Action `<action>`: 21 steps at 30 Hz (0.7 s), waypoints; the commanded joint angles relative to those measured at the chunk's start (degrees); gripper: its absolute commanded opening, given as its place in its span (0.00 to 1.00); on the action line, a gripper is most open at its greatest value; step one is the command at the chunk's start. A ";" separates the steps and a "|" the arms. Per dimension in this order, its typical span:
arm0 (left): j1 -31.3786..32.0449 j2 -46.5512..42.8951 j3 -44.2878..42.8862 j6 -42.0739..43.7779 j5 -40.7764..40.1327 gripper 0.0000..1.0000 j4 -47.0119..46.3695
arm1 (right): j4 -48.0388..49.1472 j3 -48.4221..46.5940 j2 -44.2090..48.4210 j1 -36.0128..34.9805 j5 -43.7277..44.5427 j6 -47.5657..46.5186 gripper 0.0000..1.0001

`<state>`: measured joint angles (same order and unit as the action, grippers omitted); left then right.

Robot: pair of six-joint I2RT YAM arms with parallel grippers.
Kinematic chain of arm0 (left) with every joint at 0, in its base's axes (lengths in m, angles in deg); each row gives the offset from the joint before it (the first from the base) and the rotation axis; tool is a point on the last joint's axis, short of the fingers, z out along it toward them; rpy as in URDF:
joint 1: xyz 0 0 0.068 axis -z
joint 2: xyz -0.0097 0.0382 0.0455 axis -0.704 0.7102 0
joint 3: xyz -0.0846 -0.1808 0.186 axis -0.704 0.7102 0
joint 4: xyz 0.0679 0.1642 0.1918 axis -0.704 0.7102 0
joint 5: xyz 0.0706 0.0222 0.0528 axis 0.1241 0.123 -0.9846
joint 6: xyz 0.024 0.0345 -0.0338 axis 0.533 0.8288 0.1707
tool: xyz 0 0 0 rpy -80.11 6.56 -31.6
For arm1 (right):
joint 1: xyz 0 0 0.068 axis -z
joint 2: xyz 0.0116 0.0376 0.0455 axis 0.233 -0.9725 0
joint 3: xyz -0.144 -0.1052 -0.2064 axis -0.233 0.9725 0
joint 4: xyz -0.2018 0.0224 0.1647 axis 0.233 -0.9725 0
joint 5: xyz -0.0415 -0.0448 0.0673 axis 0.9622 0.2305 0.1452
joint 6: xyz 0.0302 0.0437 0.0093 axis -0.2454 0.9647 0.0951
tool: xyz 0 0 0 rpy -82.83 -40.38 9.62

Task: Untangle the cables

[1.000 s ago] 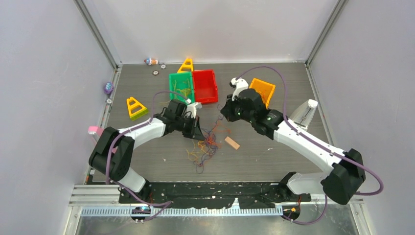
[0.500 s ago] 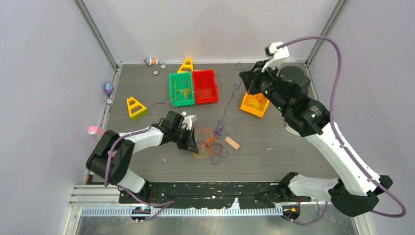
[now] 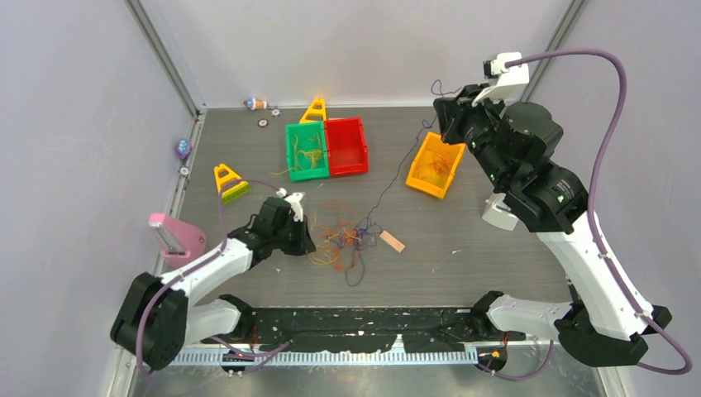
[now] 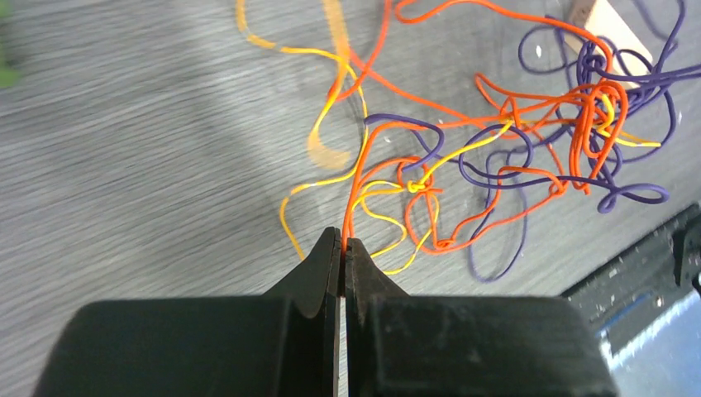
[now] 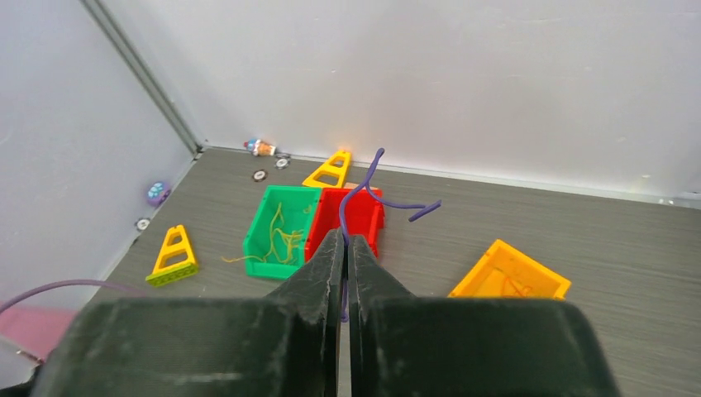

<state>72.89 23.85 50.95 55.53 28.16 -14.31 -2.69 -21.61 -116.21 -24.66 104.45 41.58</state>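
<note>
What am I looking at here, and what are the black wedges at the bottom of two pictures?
These are two robot arms bolted to a table. One picture looks down from above; the other two come from wrist cameras, and the wedges are each gripper's own fingers. On the table lie a tangle of thin cables, a green bin, a red bin, an orange bin and a wooden block. The left gripper is shut on an orange cable in the tangle; the right gripper, raised, is shut on a purple cable.
</note>
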 commanded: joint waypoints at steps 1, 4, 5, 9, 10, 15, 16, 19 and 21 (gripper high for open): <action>-0.99 -7.66 2.10 -2.96 -10.07 0.00 2.40 | 0.29 -2.23 2.77 0.42 5.06 -2.22 0.05; -0.98 -11.72 1.30 -1.93 -9.00 0.04 3.03 | 0.26 -1.19 3.20 0.45 3.09 -1.82 0.05; -0.98 -12.64 0.55 -1.08 -7.53 0.18 3.18 | 0.26 -0.93 3.19 0.43 1.03 -1.55 0.05; -0.90 -15.70 -4.33 2.03 -6.49 0.69 6.37 | 0.33 1.30 2.92 0.44 -5.60 -0.16 0.05; -0.91 -16.27 -5.66 3.11 -6.45 0.72 6.90 | 0.44 2.04 2.87 0.43 -7.72 0.41 0.05; -0.30 -16.89 -11.67 6.60 -5.92 0.81 5.19 | 1.57 3.77 2.36 0.47 -14.00 2.23 0.05; 0.05 -16.11 -12.74 7.26 -4.91 0.82 3.93 | 1.68 3.82 2.23 0.44 -15.47 2.74 0.05; 1.66 -13.14 -15.67 8.47 -0.38 0.83 -1.76 | 2.24 3.77 1.89 0.43 -17.19 3.42 0.06; 3.40 -10.31 -17.22 8.98 2.18 0.83 -5.80 | 2.51 3.35 1.60 0.42 -17.96 3.93 0.05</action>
<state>73.65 9.54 37.59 61.34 24.18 -10.85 -3.76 -17.22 -114.86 -24.37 90.84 43.77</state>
